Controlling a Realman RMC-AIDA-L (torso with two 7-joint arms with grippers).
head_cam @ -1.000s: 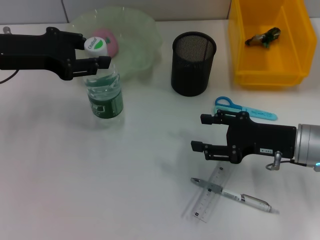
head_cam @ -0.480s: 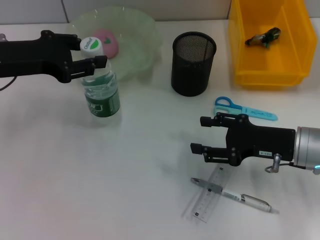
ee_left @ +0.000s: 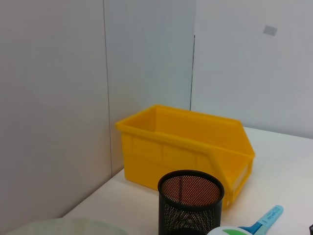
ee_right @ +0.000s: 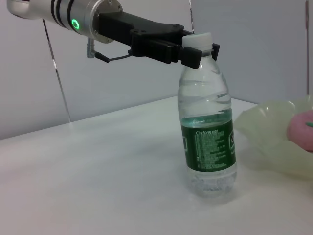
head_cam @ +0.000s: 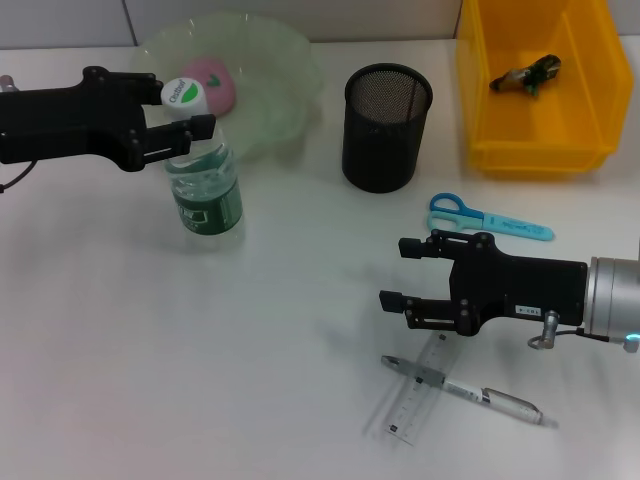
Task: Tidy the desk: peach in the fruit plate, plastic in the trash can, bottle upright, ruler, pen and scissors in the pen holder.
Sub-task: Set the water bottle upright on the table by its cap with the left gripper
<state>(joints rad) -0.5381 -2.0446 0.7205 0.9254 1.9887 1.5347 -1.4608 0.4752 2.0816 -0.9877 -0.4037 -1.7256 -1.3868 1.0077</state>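
A clear bottle (head_cam: 207, 185) with a green label stands upright on the white desk; the right wrist view shows the bottle (ee_right: 208, 139) too. My left gripper (head_cam: 185, 98) is shut on its neck, just under the white cap. The pink peach (head_cam: 215, 82) lies in the pale green fruit plate (head_cam: 280, 80). My right gripper (head_cam: 395, 270) hangs open and empty just above the clear ruler (head_cam: 418, 392) and the silver pen (head_cam: 470, 391) lying across it. Blue scissors (head_cam: 485, 219) lie behind that arm. The black mesh pen holder (head_cam: 387, 127) is empty. Crumpled plastic (head_cam: 525, 75) lies in the yellow bin (head_cam: 590, 110).
The left wrist view looks over the pen holder (ee_left: 190, 200) to the yellow bin (ee_left: 186, 147) against grey wall panels. The fruit plate stands directly behind the bottle.
My left gripper and the bottle's top shifted slightly left, and the bottle now stands straighter. My right gripper sank a little toward the ruler and pen.
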